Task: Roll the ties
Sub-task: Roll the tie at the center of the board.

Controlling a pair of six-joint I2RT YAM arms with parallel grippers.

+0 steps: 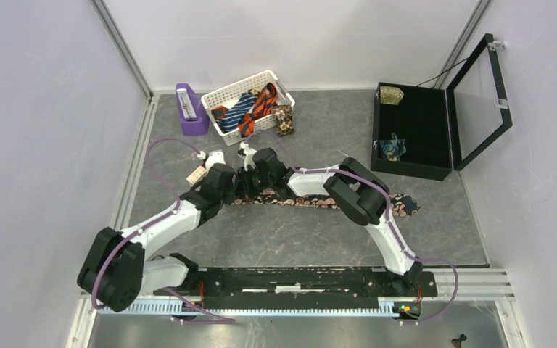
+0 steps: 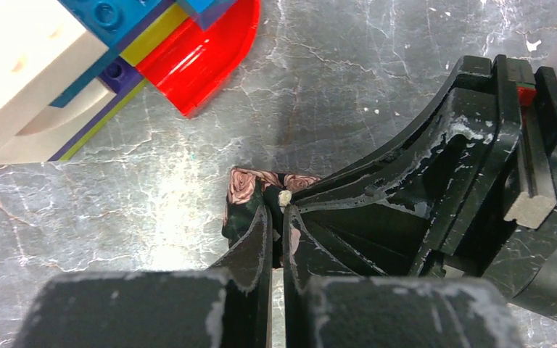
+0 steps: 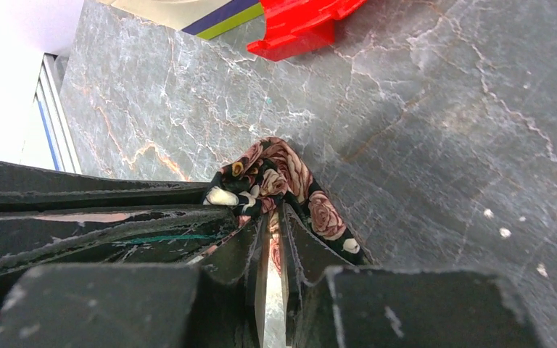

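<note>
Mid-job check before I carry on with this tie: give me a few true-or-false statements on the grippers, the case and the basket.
1. The left gripper and the right gripper pinch the same end of the floral tie. True.
2. The floral tie is fully rolled. False: most of it lies flat, stretched out to the right.
3. The black case has its lid shut. False: the lid stands open.
4. Two rolled ties sit in the black case: the olive-gold tie and the teal tie. True.
5. The white basket is empty. False: it holds a navy-white striped tie and an orange-black striped tie.
</note>
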